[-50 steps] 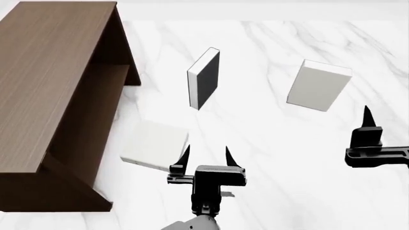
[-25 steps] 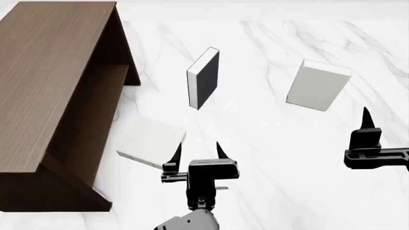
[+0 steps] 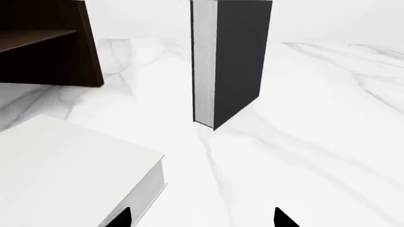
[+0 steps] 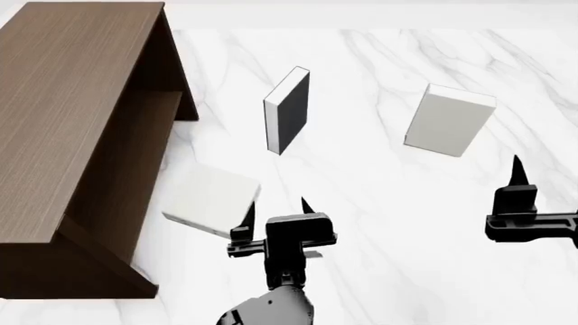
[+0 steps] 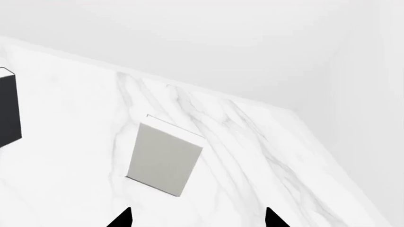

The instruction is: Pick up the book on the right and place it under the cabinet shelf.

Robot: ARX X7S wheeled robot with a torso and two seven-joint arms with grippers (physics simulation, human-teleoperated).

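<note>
The book on the right [image 4: 449, 120] is a plain pale hardback standing upright on the marble; it also shows in the right wrist view [image 5: 164, 158]. My right gripper [image 4: 518, 177] is open and empty, short of that book and apart from it [image 5: 197, 218]. My left gripper [image 4: 277, 210] is open and empty [image 3: 202, 218], with one finger at the corner of a second pale book [image 4: 210, 201] lying near the cabinet [image 4: 72, 115]. The cabinet shelf [image 3: 31, 40] shows inside the dark brown box.
A thin black-covered book [image 4: 288, 110] with white page edges stands upright between the two pale books, also in the left wrist view [image 3: 233, 61]. The cabinet takes up the left side. White marble floor [image 4: 380, 203] lies between the grippers.
My left gripper has moved left and forward to the near pale book's corner, and that book has slid slightly left. The right gripper has hardly moved.
</note>
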